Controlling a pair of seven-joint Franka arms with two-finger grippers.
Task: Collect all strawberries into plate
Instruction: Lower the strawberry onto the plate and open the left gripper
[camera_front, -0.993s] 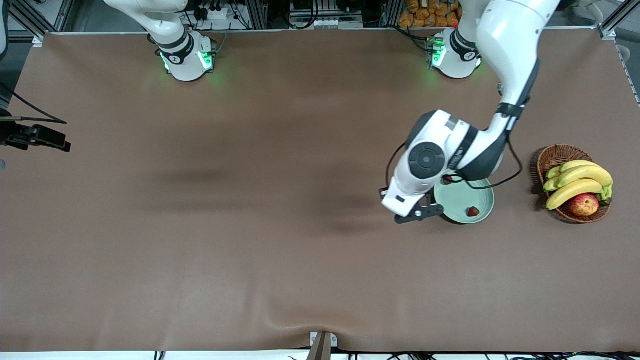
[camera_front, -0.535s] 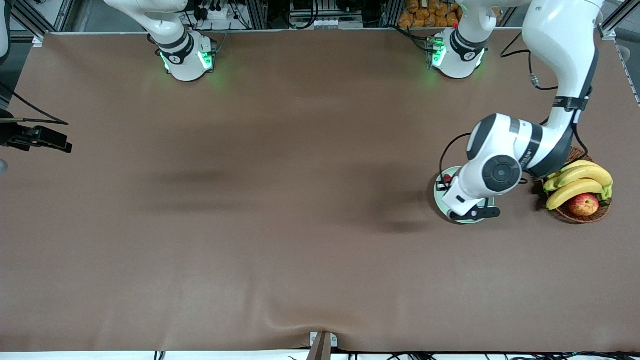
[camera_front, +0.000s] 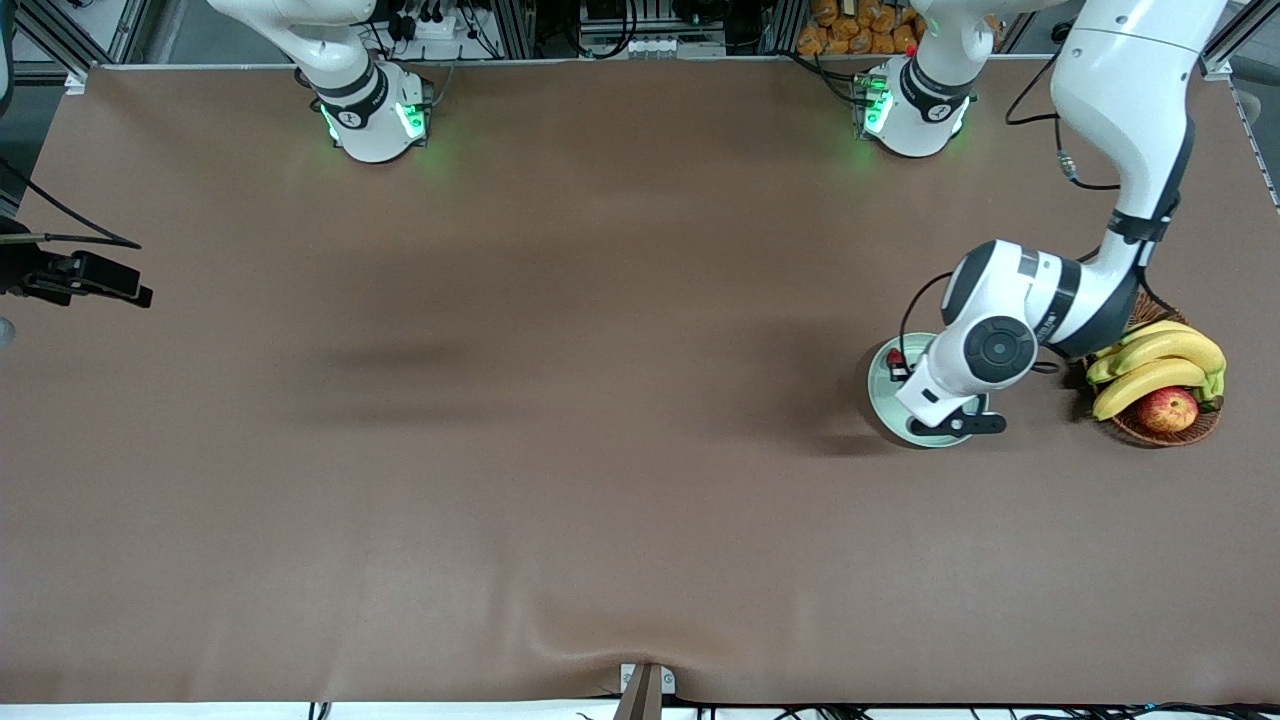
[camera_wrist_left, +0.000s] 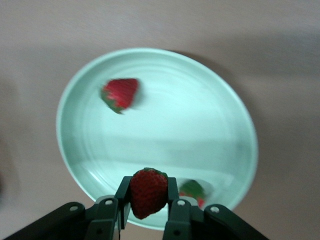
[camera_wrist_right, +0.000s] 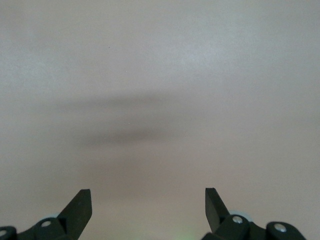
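The left gripper (camera_wrist_left: 148, 202) pinches a strawberry (camera_wrist_left: 148, 192) above the mint-green plate (camera_wrist_left: 210, 145); two strawberries (camera_wrist_left: 121, 93) lie below, mostly arm-hidden from the front. The right gripper (camera_wrist_right: 148, 207) waits spread, holding nothing.

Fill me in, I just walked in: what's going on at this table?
The left gripper hangs over the pale green plate, jaws shut on a strawberry. Two more strawberries already lie in the plate, one in plain view and one partly hidden by the gripper. The right gripper waits with jaws open over bare table. A fruit basket sits beside the plate.
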